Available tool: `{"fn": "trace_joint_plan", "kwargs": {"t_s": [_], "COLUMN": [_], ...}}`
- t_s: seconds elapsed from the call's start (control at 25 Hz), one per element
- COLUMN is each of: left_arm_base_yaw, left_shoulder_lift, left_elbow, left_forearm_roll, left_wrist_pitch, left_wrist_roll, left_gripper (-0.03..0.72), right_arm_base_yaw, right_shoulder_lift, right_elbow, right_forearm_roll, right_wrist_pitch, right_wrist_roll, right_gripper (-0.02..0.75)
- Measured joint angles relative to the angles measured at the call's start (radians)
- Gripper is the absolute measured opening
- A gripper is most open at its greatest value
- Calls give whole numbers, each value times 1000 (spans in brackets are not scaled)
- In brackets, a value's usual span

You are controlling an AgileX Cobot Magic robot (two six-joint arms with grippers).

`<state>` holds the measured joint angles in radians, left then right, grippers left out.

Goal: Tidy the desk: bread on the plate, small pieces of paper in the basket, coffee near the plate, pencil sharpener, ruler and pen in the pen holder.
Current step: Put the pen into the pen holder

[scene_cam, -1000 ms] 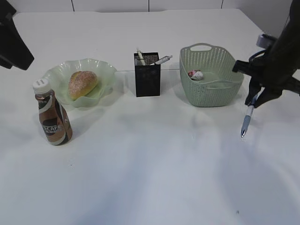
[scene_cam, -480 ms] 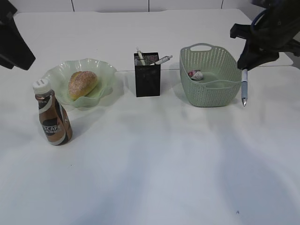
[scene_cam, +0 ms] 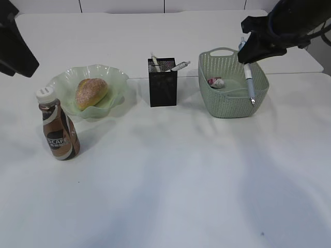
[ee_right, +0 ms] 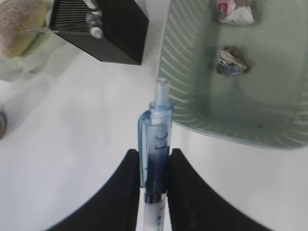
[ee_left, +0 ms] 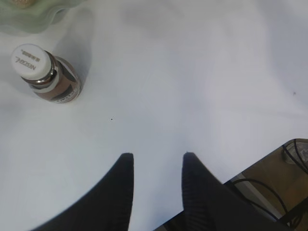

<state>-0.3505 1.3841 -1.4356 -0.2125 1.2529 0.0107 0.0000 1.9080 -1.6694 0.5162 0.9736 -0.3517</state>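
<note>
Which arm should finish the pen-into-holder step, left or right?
Right. The right gripper is shut on the pen, lifted over the basket, beside the pen holder. The left gripper is open and empty, over bare table near the coffee bottle.

Lab-like setup: bare white table

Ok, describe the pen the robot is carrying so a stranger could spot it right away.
Look at the green basket on the right of the desk. Over it, the right gripper holds a pen hanging tip down. It is the only pen outside the black pen holder.
</note>
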Motion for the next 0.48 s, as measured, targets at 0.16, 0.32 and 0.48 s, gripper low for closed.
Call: {"fn": "trace_joint_plan", "kwargs": {"t_s": [0.16,0.32,0.48], "left_arm_base_yaw": [0,0,0], "left_shoulder_lift": [0,0,0], "left_elbow": [0,0,0], "left_forearm_roll": [0,-1,-1], "left_wrist_pitch": [0,0,0], "left_wrist_roll": [0,0,0], "left_gripper": [237,237,237], "right_arm_base_yaw": [-1,-1,-1], "right_shoulder_lift": [0,0,0], "right_elbow": [0,0,0], "right_forearm_roll": [135,278,386], "right_wrist_pitch": [-19,-23,-28], "right_wrist_roll": [-149,-310,-437], "right_gripper": [155,155,154]}}
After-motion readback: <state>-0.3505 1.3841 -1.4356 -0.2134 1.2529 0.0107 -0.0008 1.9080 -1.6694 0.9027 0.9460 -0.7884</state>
